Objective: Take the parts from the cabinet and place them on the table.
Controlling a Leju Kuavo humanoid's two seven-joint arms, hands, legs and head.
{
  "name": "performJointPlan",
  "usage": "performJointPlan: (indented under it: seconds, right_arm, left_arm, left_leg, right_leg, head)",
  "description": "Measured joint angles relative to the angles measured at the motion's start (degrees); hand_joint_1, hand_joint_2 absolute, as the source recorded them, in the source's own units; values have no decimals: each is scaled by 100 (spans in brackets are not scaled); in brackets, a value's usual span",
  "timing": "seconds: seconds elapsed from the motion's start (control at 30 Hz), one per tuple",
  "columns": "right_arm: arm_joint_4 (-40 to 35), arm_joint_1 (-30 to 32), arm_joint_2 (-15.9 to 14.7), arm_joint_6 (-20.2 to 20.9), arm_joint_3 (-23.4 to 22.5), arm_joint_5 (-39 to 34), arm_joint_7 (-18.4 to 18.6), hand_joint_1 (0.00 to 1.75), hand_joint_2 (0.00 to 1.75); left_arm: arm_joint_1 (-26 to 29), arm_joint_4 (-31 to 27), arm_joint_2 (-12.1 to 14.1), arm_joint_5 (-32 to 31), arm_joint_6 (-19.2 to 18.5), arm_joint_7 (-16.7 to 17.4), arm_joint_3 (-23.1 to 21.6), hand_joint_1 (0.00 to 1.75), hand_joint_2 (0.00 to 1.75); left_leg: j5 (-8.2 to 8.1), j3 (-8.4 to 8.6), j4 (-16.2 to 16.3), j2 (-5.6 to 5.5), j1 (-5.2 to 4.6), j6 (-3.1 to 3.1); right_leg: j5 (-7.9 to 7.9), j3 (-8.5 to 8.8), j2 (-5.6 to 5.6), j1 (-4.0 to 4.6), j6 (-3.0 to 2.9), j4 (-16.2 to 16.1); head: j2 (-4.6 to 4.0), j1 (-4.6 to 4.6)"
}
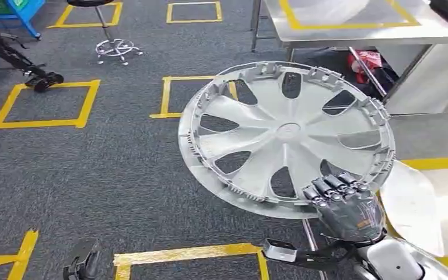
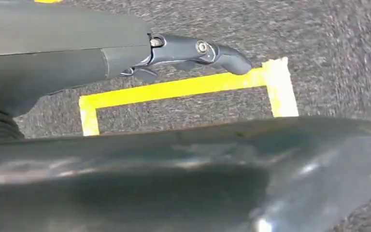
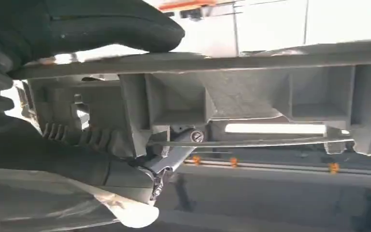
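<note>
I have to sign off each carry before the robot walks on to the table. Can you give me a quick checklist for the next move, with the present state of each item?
1. Right hand grips the hubcap at its rim: ok, fingers over the edge in the head view, thumb on the other face in the right wrist view.
2. Hubcap off the floor: ok, held up over the carpet.
3. Firmness of grip: cannot tell; one-handed, at the rim only.
4. Left hand free: ok, it holds nothing and hangs over the yellow tape.
5. Table ahead: ok, up and to the right.
6. Landing spot bare: cannot tell; something pale lies on the table.
</note>
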Motion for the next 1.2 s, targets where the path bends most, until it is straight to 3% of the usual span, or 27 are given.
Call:
performJointPlan:
  seconds: [0.03, 0.07, 0.1, 0.13, 0.2, 0.23, 0.27, 0.33, 0.37, 0.4, 0.47, 0.53, 0.57, 0.6, 0.63, 0.7, 0.73, 0.77, 0.83, 0.87, 0.9, 0.93, 1.03, 1.07, 1.1, 1.13, 1.2]
  right_arm:
    - [0, -11, 0, 2, 9, -2, 4, 175, 175]
    - [0, -12, 0, 2, 22, -6, 7, 175, 175]
    - [2, -42, 0, 11, 31, -2, 7, 175, 175]
    - [2, -68, 4, 17, 44, -2, 7, 175, 175]
    - [4, -89, 9, 50, 70, 0, 24, 175, 175]
    - [13, -98, 15, 72, 85, 0, 42, 175, 175]
    - [28, -104, 26, 85, 101, 0, 55, 175, 175]
    - [42, -116, 37, 90, 129, 0, 57, 175, 175]
    - [42, -132, 50, 101, 151, 0, 70, 175, 175]
    - [46, -162, 63, 113, 175, 2, 87, 175, 175]
    - [50, -211, 63, 142, 210, 2, 118, 175, 175]
    - [52, -230, 68, 214, 262, 0, 194, 175, 175]
    - [57, -245, 74, 225, 297, 0, 216, 175, 175]
    - [70, -310, 74, 247, 337, 2, 247, 175, 175]
    - [87, -374, 79, 262, 380, 2, 273, 175, 175]
    - [96, -408, 94, 282, 463, 2, 332, 175, 175]
    - [102, -408, 94, 288, 495, 4, 358, 175, 175]
    - [118, -419, 94, 297, 529, 4, 387, 175, 175]
    - [146, -480, 94, 304, 590, 0, 435, 175, 175]
    - [146, -505, 94, 304, 623, -2, 450, 175, 175]
    - [151, -526, 94, 304, 638, 0, 457, 175, 175]
    - [151, -553, 96, 299, 660, 2, 470, 175, 175]
    - [157, -581, 98, 299, 717, 0, 516, 175, 175]
    - [157, -582, 98, 299, 730, -4, 518, 175, 175]
    - [157, -597, 101, 299, 743, -7, 520, 175, 175]
    - [162, -611, 101, 299, 758, -4, 518, 175, 175]
    - [166, -612, 103, 299, 780, 0, 518, 175, 175]
  left_arm:
    - [-11, 0, -2, -2, 0, 2, -7, 0, 0]
    - [-21, 0, -4, -17, -2, 2, -15, 0, 0]
    - [-23, 0, -4, -28, -2, 2, -20, 0, 0]
    - [-18, 0, 4, -35, -2, 9, -22, 0, 0]
    - [17, 2, 48, -44, -9, 15, -22, 0, 0]
    - [22, 2, 57, -48, -11, 15, -22, 0, 0]
    - [19, 2, 61, -52, -11, 15, -24, 0, 0]
    - [7, 2, 74, -57, -11, 15, -28, 0, 0]
    - [6, 2, 90, -59, -13, 15, -28, 0, 0]
    - [9, 7, 101, -59, -20, 15, -28, 0, 0]
    - [6, 9, 129, -59, -20, 24, -29, 0, 0]
    - [-12, 9, 149, -59, -26, 24, -28, 0, 0]
    - [-40, 9, 157, -59, -33, 24, -28, 0, 0]
    - [-43, 9, 168, -59, -42, 24, -28, 0, 0]
    - [-38, 9, 181, -59, -59, 24, -28, 0, 0]
    - [-14, 13, 192, -59, -74, 24, -28, 0, 0]
    - [-11, 15, 197, -59, -85, 24, -28, 0, 0]
    - [-14, 17, 197, -59, -87, 24, -28, 0, 0]
    - [-30, 17, 197, -59, -105, 24, -28, 0, 0]
    - [-37, 17, 197, -61, -105, 24, -28, 0, 0]
    - [-40, 17, 201, -63, -105, 24, -26, 0, 0]
    - [-38, 20, 210, -72, -105, 24, -26, 0, 0]
    - [-45, 22, 201, -94, -107, 22, -28, 0, 0]
    - [-52, 22, 203, -94, -107, 22, -26, 0, 0]
    - [-58, 22, 201, -96, -107, 17, -28, 0, 0]
    - [-55, 22, 201, -96, -107, 13, -28, 0, 0]
    - [-24, 31, 221, -96, -107, 13, -28, 0, 0]
  left_leg:
    - [-39, 6, 9, 42, -1, -42]
    - [-133, -15, 113, -170, 31, -65]
    - [-328, -146, 422, -365, 40, -67]
    - [-545, -340, 857, -461, 40, -71]
    - [-864, -777, 1725, -521, 38, -84]
    - [-825, -852, 1828, -524, 37, -80]
    - [-643, -804, 1671, -529, 38, -72]
    - [-78, -441, 790, -604, 48, -53]
    - [137, -240, 290, -819, 73, -43]
    - [52, -192, 212, -1015, 93, -34]
    - [23, -184, 141, -929, 69, -19]
    - [56, -168, 105, -821, 68, 51]
    - [83, -150, 60, -750, 85, 95]
    - [86, -141, 48, -701, 75, 131]
    - [83, -145, 49, -634, 58, 144]
    - [72, -146, 51, -489, 40, 160]
    - [67, -143, 52, -429, 36, 165]
    - [59, -133, 52, -359, 35, 165]
    - [39, -111, 53, -245, 35, 149]
    - [21, -88, 54, -189, 32, 123]
    - [4, -78, 56, -144, 4, 96]
    - [-14, -90, 81, -109, -23, 62]
    - [-32, -27, 50, 87, -16, -6]
    - [-100, -19, 79, 31, 12, -54]
    - [-212, -62, 243, -220, 19, -71]
    - [-429, -239, 621, -400, 24, -78]
    - [-826, -698, 1566, -504, 25, -88]
  right_leg:
    - [33, 40, 58, -35, -54, -53]
    - [47, 55, 100, -53, -83, -74]
    - [46, 57, 137, -61, -126, -76]
    - [38, 58, 192, -61, -143, -72]
    - [33, 61, 328, -49, -153, -67]
    - [32, 63, 399, -47, -152, -58]
    - [31, 68, 472, -47, -152, -48]
    - [14, 80, 612, -54, -129, -14]
    - [-5, 76, 680, -66, -105, 10]
    - [-12, 34, 735, -35, -73, 44]
    - [29, -41, 855, -87, 4, 44]
    - [56, -62, 960, -96, 75, 18]
    - [-10, -139, 746, -95, 81, 84]
    - [-161, -240, 440, -68, 106, 311]
    - [-356, -431, 321, -71, 128, 703]
    - [-691, -873, 245, -94, 152, 1603]
    - [-716, -986, 241, -98, 157, 1824]
    - [-589, -950, 236, -101, 161, 1731]
    - [-146, -529, 157, -99, 147, 916]
    - [74, -198, -17, -89, 129, 324]
    - [-33, -68, -306, -17, 118, 83]
    - [-3, -13, -245, -6, 36, 33]
    - [7, -37, -35, 19, -60, 24]
    - [37, 10, 19, -34, -109, -22]
    - [36, 19, 68, -37, -126, -26]
    - [37, 22, 119, -38, -158, -25]
    - [33, 22, 264, -30, -183, -23]
  head:
    - [0, 0]
    - [0, -17]
    - [0, -29]
    - [0, -39]
    - [0, -35]
    - [0, -33]
    - [0, -37]
    - [0, -37]
    - [0, -35]
    - [0, -33]
    - [0, -33]
    - [0, -35]
    - [0, -35]
    - [0, 22]
    - [0, 31]
    - [0, 26]
    - [0, 28]
    - [0, 26]
    - [0, 28]
    - [0, 28]
    - [0, 28]
    - [0, 28]
    - [0, 28]
    - [0, 24]
    - [0, -7]
    - [0, -31]
    - [0, -42]
